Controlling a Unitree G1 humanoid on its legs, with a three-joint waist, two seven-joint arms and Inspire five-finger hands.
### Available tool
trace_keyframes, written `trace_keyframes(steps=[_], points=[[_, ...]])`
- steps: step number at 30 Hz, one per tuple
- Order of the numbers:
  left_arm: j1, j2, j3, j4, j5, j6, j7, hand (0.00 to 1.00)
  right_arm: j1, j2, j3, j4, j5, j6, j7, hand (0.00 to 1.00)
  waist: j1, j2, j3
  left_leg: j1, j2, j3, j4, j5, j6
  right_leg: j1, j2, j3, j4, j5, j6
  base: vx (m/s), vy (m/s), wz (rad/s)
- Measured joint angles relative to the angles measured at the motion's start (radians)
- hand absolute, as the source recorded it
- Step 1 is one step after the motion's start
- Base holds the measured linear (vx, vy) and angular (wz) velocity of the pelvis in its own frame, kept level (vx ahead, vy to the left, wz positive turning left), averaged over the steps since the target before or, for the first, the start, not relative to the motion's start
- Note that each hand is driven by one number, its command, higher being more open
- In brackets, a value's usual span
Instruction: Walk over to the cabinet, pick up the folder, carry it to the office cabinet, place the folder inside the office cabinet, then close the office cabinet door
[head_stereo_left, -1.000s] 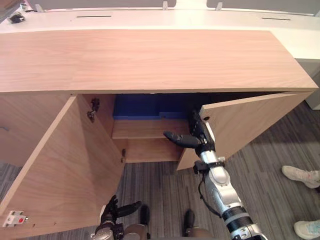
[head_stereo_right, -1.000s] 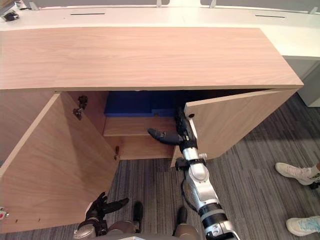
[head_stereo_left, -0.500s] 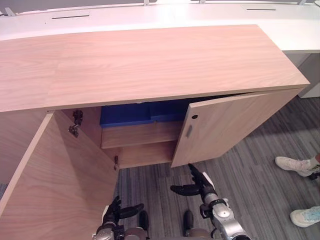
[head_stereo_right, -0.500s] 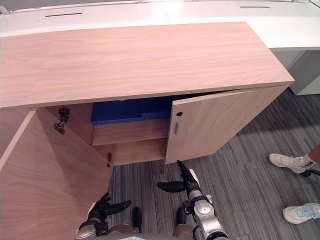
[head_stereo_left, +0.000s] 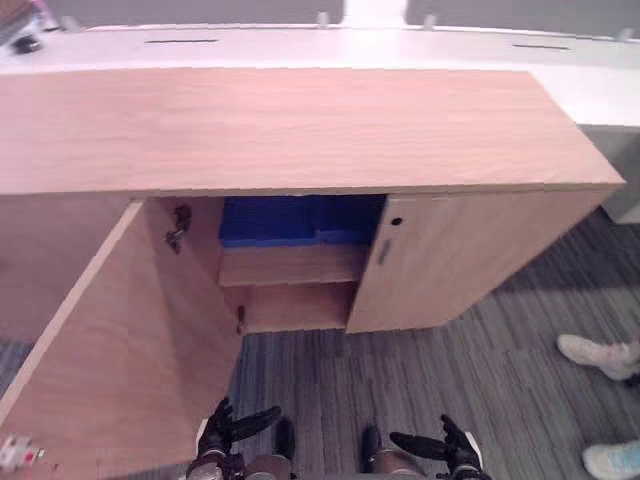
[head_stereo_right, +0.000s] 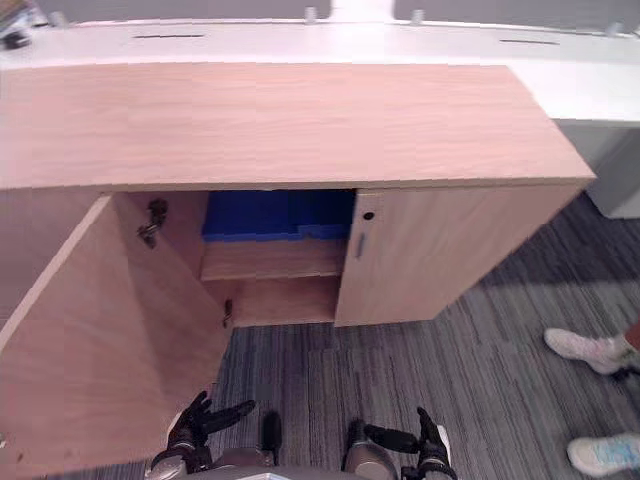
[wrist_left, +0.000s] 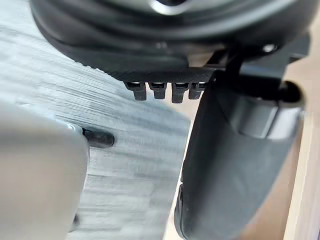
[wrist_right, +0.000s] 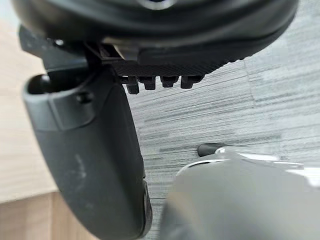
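1. Low before the cabinet (head_stereo_left: 300, 130), both hands hang over the floor (head_stereo_left: 400, 370): L hand (head_stereo_left: 225, 430) and R hand (head_stereo_left: 452, 448) have fingers spread and relaxed, nothing in them.
2. Folder (head_stereo_left: 290, 220) is inside the cabinet, lying on the upper shelf (head_stereo_left: 290, 265), its right end hidden behind the R door (head_stereo_left: 470, 255).
3. R door looks shut or nearly so; L door (head_stereo_left: 120, 340) stands wide open, so the step in hand is, I judge, closing it.
4. To do it well: L hand goes behind L door's free edge, far from the hinge (head_stereo_left: 180, 226), pushes w/ flat fingers in one slow arc; keep thumb out of the gap.
5. Finish only when L door sits flush w/ R door.
6. Folder looks deep blue, flat, stiff, w/ a small step along its front edge; maybe two pieces, cannot tell.
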Motion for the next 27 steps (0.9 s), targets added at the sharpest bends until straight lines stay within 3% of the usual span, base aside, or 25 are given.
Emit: trace_keyframes(steps=[3,4,5,6,7,8,9,10,12,14,16,23,27], points=[[0.027,0.003,0.035,-0.035,-0.030,-0.002,0.008,1.00,-0.010,0.002,-0.011,-0.017,0.010,-0.001,-0.015,1.00,0.022,0.011,-0.001,-0.021,-0.012,-0.062,-0.006,0.048,0.000,0.015,0.000,-0.071,0.007,-0.012,-0.019,0.07,-0.048,0.92],[0.040,0.001,0.054,-0.057,-0.041,-0.002,0.011,1.00,-0.019,0.003,-0.022,-0.033,0.010,-0.001,-0.016,1.00,0.033,0.017,0.000,-0.025,-0.014,-0.066,-0.014,0.045,-0.011,0.016,-0.008,-0.101,0.026,-0.023,-0.021,0.05,-0.026,0.77],[0.048,0.001,0.064,-0.069,-0.041,-0.002,0.012,1.00,-0.021,0.004,-0.029,-0.046,0.010,-0.001,-0.015,1.00,0.035,0.022,-0.002,-0.032,-0.010,-0.040,-0.015,0.026,0.003,0.018,-0.011,-0.122,0.035,-0.026,-0.020,0.02,-0.018,0.93],[0.060,0.001,0.093,-0.091,-0.041,0.000,0.011,1.00,-0.032,0.008,-0.051,-0.070,0.011,-0.002,-0.015,1.00,0.035,0.029,-0.002,-0.038,0.008,0.059,-0.003,-0.021,0.016,0.034,-0.026,-0.166,0.042,-0.034,-0.027,0.03,0.013,0.98],[0.060,0.002,0.124,-0.117,-0.041,-0.001,0.012,1.00,-0.039,0.008,-0.067,-0.088,0.013,-0.003,-0.017,1.00,0.035,0.019,-0.001,-0.036,0.010,0.136,0.016,-0.066,0.031,0.043,-0.060,-0.198,0.039,-0.036,-0.031,0.04,0.054,0.96],[0.059,0.002,0.140,-0.133,-0.040,-0.001,0.013,1.00,-0.050,0.008,-0.070,-0.096,0.016,-0.004,-0.019,1.00,0.035,0.019,0.000,-0.058,0.015,0.189,0.068,-0.078,0.044,0.046,-0.076,-0.212,0.045,-0.041,-0.031,0.09,0.095,0.82],[0.067,0.003,0.170,-0.176,-0.039,0.001,0.014,1.00,-0.054,-0.012,-0.080,-0.126,0.017,-0.005,-0.019,1.00,0.038,0.039,-0.002,-0.089,0.041,0.279,0.192,-0.067,0.057,0.050,-0.081,-0.236,0.076,-0.066,-0.018,0.08,0.070,0.75],[0.095,0.010,0.206,-0.251,-0.039,0.000,0.016,1.00,-0.056,-0.015,-0.086,-0.138,0.017,-0.008,-0.020,1.00,0.038,0.050,-0.006,-0.077,0.046,0.276,0.210,-0.079,0.037,0.061,-0.086,-0.249,0.117,-0.106,-0.007,0.08,0.045,0.71],[0.120,0.040,0.239,-0.374,-0.039,-0.010,0.025,1.00,-0.048,-0.007,-0.084,-0.152,0.017,-0.017,-0.019,1.00,0.045,0.044,-0.012,-0.045,0.020,0.242,0.163,-0.068,0.039,0.085,-0.097,-0.250,0.108,-0.132,-0.024,0.06,0.017,0.56],[0.125,0.090,0.248,-0.456,-0.039,-0.032,0.034,1.00,-0.048,-0.002,-0.085,-0.157,0.017,-0.025,-0.019,1.00,0.050,0.034,-0.019,-0.012,0.000,0.214,0.091,-0.035,0.039,0.107,-0.096,-0.261,0.085,-0.136,-0.021,0.06,-0.018,0.45],[0.122,0.149,0.230,-0.507,-0.025,-0.042,0.031,1.00,-0.048,-0.001,-0.085,-0.155,0.017,-0.025,-0.018,1.00,0.049,0.042,-0.017,0.009,-0.015,0.186,0.025,0.002,0.038,0.120,-0.088,-0.275,0.057,-0.136,-0.021,0.05,-0.030,0.34],[0.108,0.154,0.166,-0.620,-0.040,-0.040,0.060,1.00,-0.030,0.004,-0.085,-0.099,0.017,-0.018,-0.006,1.00,0.045,0.033,-0.017,0.043,-0.007,0.139,-0.019,0.016,0.025,0.173,-0.052,-0.191,0.017,-0.123,-0.018,0.07,-0.049,0.25],[0.182,0.151,0.137,-0.682,-0.068,-0.041,0.063,1.00,-0.037,0.003,-0.085,-0.090,0.017,-0.018,0.010,1.00,0.047,0.032,-0.016,0.046,0.014,0.158,-0.019,0.017,0.022,0.167,-0.041,-0.146,0.016,-0.110,-0.029,-0.01,-0.035,-0.09]])
